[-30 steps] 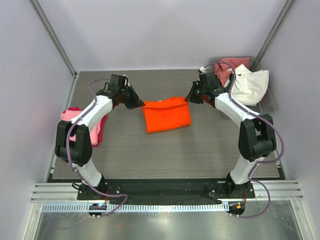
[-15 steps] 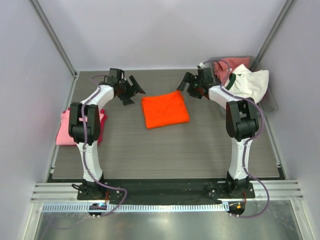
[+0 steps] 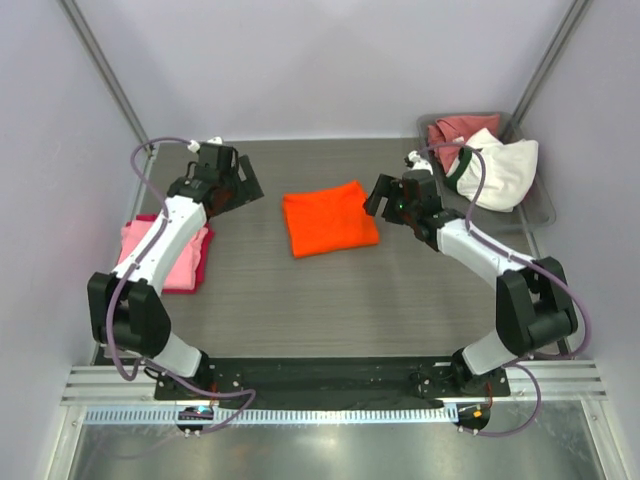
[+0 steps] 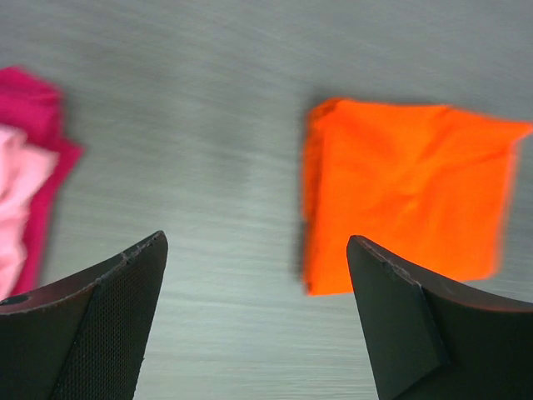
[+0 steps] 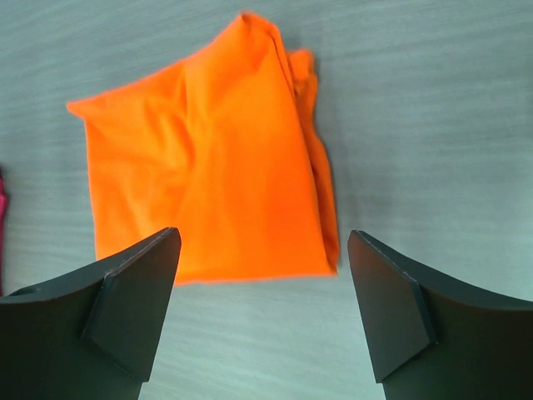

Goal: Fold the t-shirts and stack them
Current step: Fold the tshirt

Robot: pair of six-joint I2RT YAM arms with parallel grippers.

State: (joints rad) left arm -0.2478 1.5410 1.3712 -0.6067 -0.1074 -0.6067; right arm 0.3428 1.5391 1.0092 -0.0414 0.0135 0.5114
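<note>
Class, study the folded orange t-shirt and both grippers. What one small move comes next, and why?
Probably the right gripper should lower onto the nearest edge of the orange t-shirt and close. That shirt lies folded; this gripper and the left gripper stand open, empty; the pink stack waits at the left.

T-shirts: five in all.
- One orange t-shirt (image 3: 330,218), folded, mid-table.
- Two stacked at left: one pink t-shirt (image 4: 17,192), one magenta t-shirt (image 4: 37,100).
- Two in the bin (image 3: 545,210): one rose-red t-shirt (image 3: 462,128), one white t-shirt (image 3: 503,172).

Bins: one.
Arms: two, left arm (image 3: 175,220) and right arm (image 3: 475,248).
Grippers: two, left gripper (image 4: 256,242) and right gripper (image 5: 262,236), two fingers each.
</note>
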